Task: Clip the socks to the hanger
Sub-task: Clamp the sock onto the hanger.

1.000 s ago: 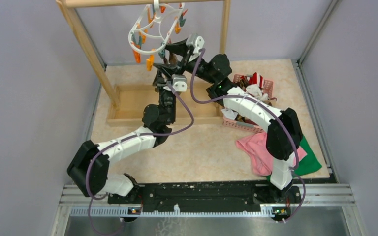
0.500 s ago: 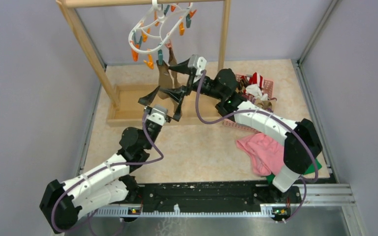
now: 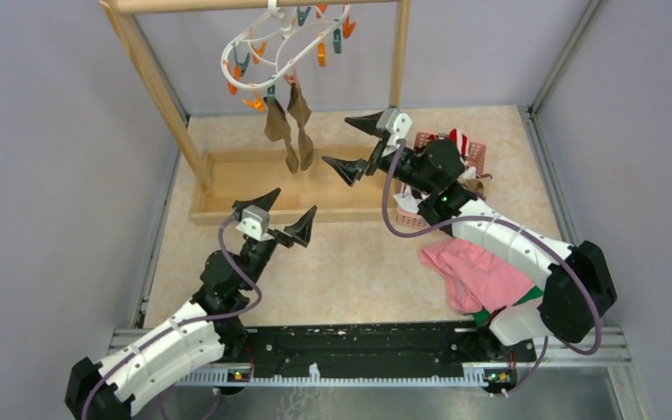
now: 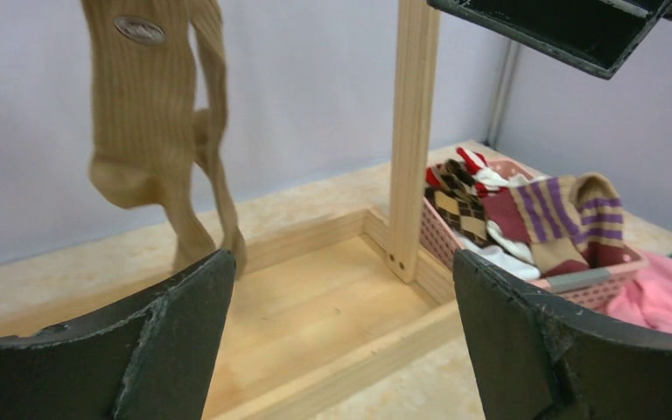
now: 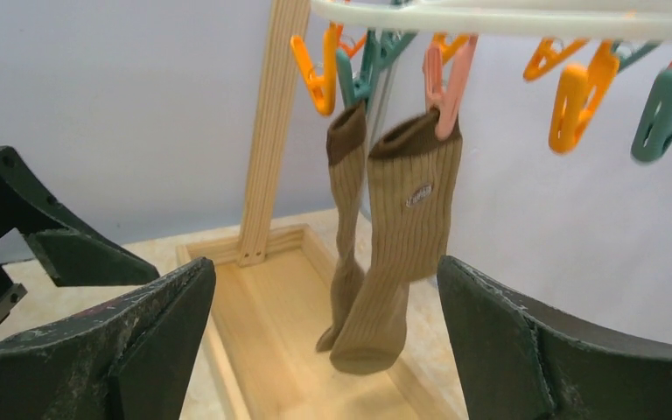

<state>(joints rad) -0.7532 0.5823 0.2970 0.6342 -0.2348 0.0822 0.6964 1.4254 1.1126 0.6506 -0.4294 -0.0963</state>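
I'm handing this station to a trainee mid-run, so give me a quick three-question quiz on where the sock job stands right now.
1. True or false: the left gripper holds a sock.
2. How many socks hang from the hanger?
3. Where do the unclipped socks lie? A: in the basket. B: in the tray. C: on the pink cloth.

Key: 1 false, its jaws stand open and empty. 2 two, each on its own clip. 3 A.
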